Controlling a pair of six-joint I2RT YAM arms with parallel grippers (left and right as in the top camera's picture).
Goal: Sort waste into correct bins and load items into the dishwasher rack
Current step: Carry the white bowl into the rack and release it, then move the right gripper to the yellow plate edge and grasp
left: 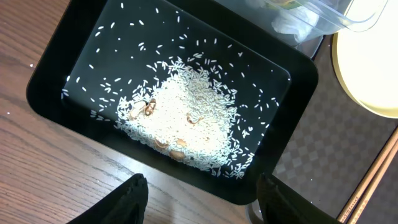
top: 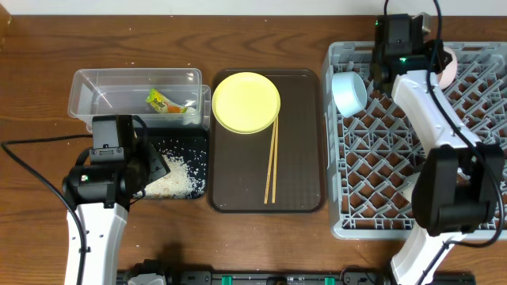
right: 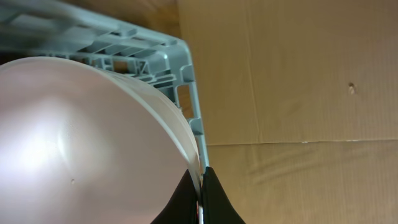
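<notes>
The grey dishwasher rack [top: 444, 170] stands at the right, with its corner in the right wrist view [right: 180, 68]. A light-blue cup [top: 348, 93] lies in its far left part. My right gripper [top: 434, 57] [right: 200, 180] is shut on the rim of the white bowl [top: 448, 68] [right: 81, 143] at the rack's far edge. The yellow plate [top: 246, 102] and chopsticks [top: 272, 162] lie on the brown serving tray [top: 305, 158]. The green-yellow wrapper [top: 162, 101] is in the clear tub [top: 135, 79]. Rice [left: 186, 121] lies in part of the black tray [left: 74, 56]. My left gripper [top: 154, 168] [left: 202, 193] is open and empty over that tray's near edge. The cup is on its side.
Small brownish bits [left: 149, 109] lie among the rice. The clear tub's corner [left: 329, 18] and the plate's edge [left: 367, 62] show at the left wrist view's top right. Brown cardboard [right: 298, 93] lies beyond the rack's far edge.
</notes>
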